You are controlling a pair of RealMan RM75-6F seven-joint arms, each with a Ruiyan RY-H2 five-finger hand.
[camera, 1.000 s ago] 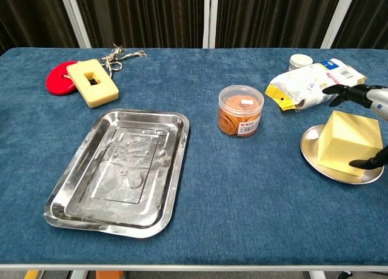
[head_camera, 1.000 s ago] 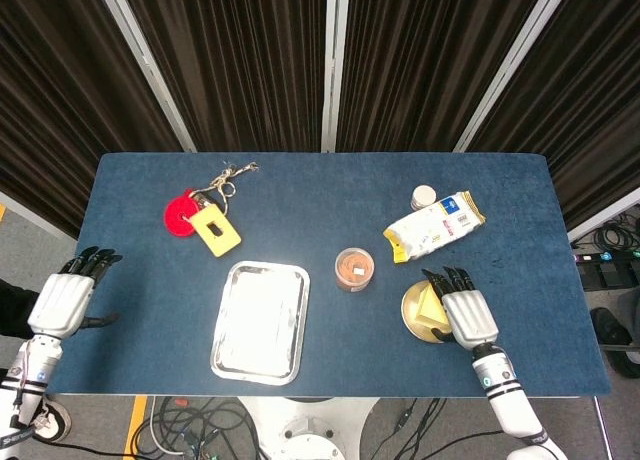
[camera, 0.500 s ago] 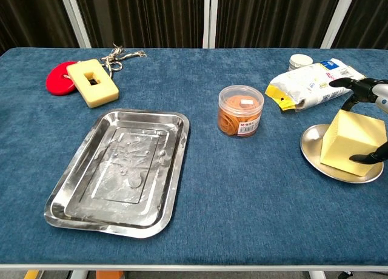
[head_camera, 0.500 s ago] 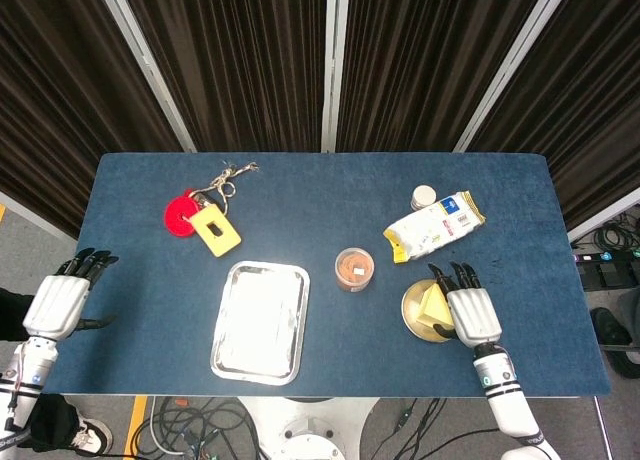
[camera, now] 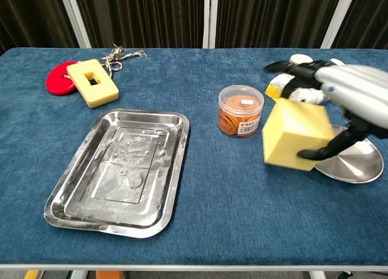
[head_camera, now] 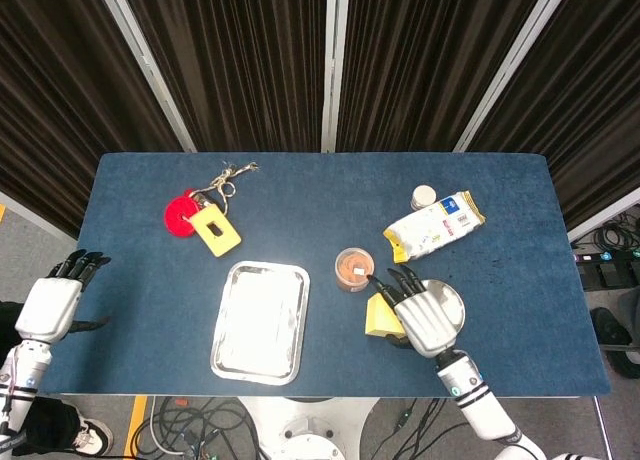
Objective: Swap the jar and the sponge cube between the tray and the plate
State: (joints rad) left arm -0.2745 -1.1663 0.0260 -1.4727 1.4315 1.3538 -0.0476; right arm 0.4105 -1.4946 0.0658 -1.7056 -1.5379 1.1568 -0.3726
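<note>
My right hand (head_camera: 425, 318) grips the yellow sponge cube (head_camera: 376, 320) and holds it in the air, left of the round metal plate (head_camera: 453, 302). In the chest view the sponge cube (camera: 296, 134) hangs tilted between the plate (camera: 357, 165) and the jar (camera: 240, 111), with the right hand (camera: 350, 94) over its top and the thumb against its near face. The clear jar (head_camera: 354, 268) with orange contents stands on the cloth, right of the steel tray (head_camera: 260, 322). Nothing lies in the tray (camera: 115, 170). My left hand (head_camera: 52, 306) hovers off the table's left edge, fingers apart, holding nothing.
A white and yellow snack bag (head_camera: 433, 226) and a small white pot (head_camera: 424, 196) lie behind the plate. At the far left sit a red disc (head_camera: 180, 215), a yellow block with a hole (head_camera: 216, 230) and a knot of twine (head_camera: 225, 178).
My right hand has lifted the sponge cube off the plate and carried it left toward the jar, leaving the plate bare. The left hand drifted slightly to the left.
</note>
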